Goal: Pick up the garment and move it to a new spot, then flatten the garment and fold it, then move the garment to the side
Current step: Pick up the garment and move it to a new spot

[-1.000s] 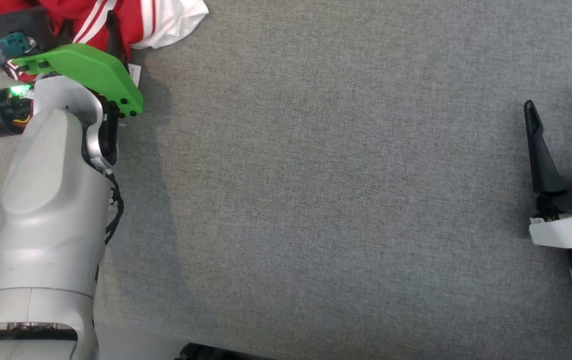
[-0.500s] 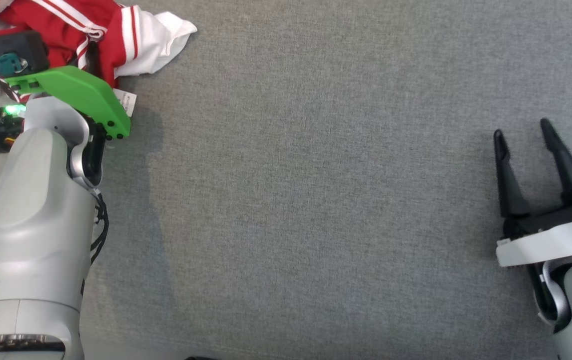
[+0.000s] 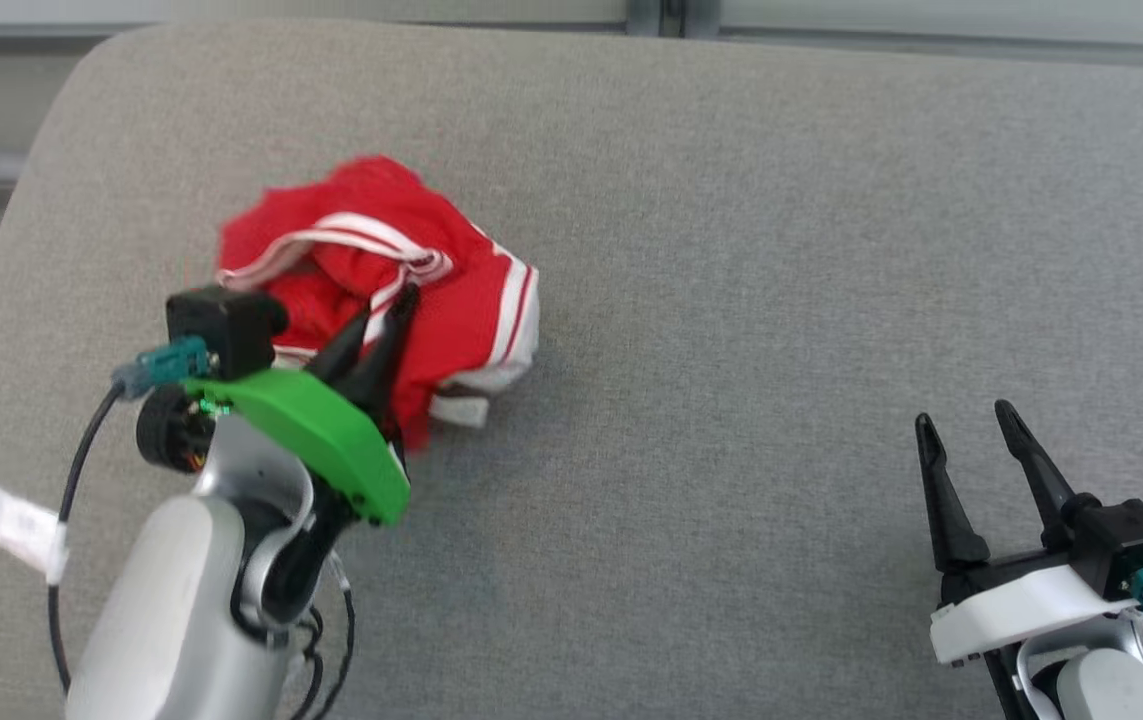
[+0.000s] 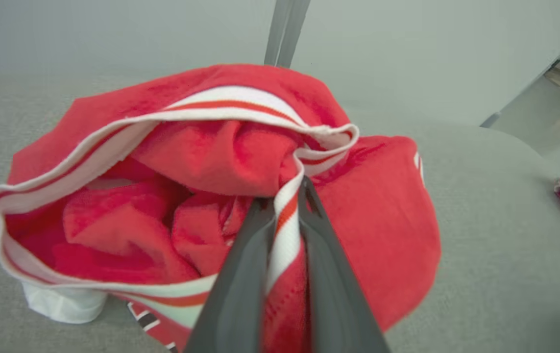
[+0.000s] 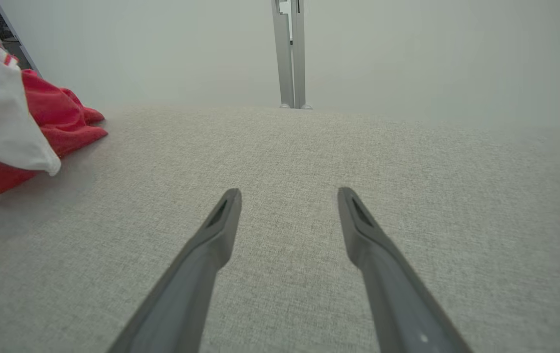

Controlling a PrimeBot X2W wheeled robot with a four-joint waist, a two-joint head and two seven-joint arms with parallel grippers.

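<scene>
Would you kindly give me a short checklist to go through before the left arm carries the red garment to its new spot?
1. Grip: the left gripper is shut on the garment, with its striped band pinched between the fingers: ok.
2. Lift: garment clear of the grey surface: cannot tell; it is bunched, with its lower folds close to the surface.
3. Other arm: the right gripper is open and holds nothing: ok.
4. Clearance: right gripper is well apart from the garment: ok.
5. Room: bare grey surface lies between garment and right gripper: ok.
6. Shape: garment flat: not ok, it is crumpled.
</scene>
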